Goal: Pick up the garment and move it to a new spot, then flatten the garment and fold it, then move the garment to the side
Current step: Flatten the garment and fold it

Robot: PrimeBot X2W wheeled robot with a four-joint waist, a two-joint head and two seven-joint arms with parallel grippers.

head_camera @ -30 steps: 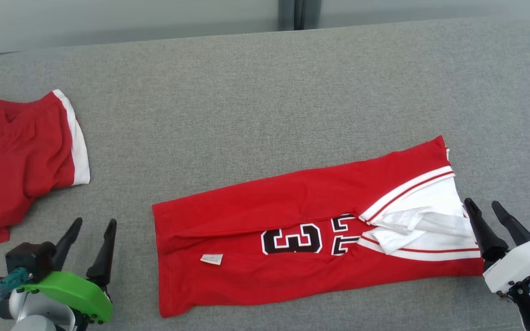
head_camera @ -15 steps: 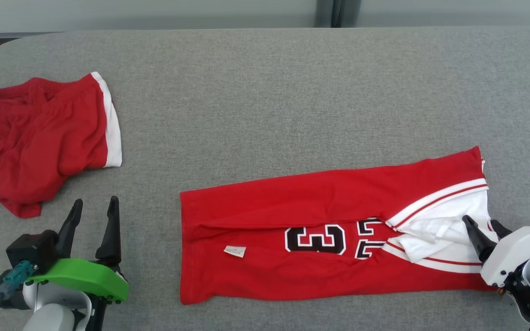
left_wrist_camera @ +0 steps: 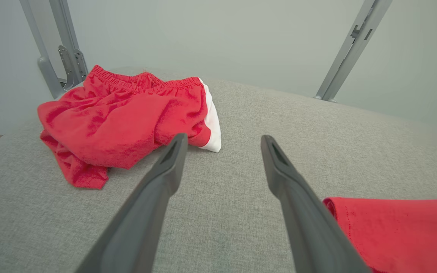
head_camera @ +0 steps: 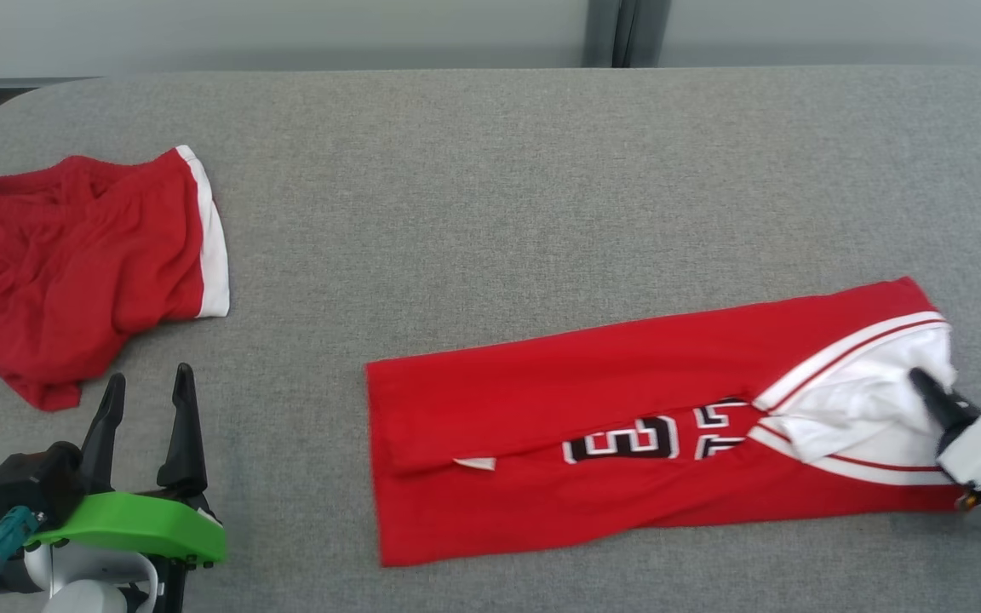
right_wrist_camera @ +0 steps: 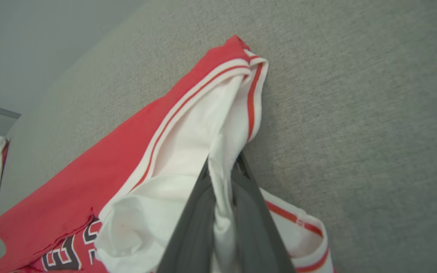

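Note:
The garment, a red jersey [head_camera: 593, 400] with black-and-white numbers and white trim, lies folded lengthwise on the grey padded table [head_camera: 490, 187]. My right gripper [head_camera: 920, 381] is shut on the white fabric at the jersey's right end. In the right wrist view, that white cloth [right_wrist_camera: 188, 144] is pinched between the two fingers of the right gripper [right_wrist_camera: 222, 163] and slightly lifted. My left gripper [head_camera: 148, 379] stands open and holds nothing at the lower left, over bare table. In the left wrist view, the left gripper [left_wrist_camera: 222, 140] has the jersey's left corner [left_wrist_camera: 400, 227] to its right.
A crumpled pair of red shorts [head_camera: 82, 272] with a white stripe lies at the table's left end, just beyond the left gripper; the red shorts [left_wrist_camera: 127, 121] also appear in the left wrist view. Metal frame legs [left_wrist_camera: 351, 41] stand behind the table.
My right gripper has closed on the white cloth at the jersey's right end and drawn the jersey a little to the right. The head camera has shifted. The left gripper stays open.

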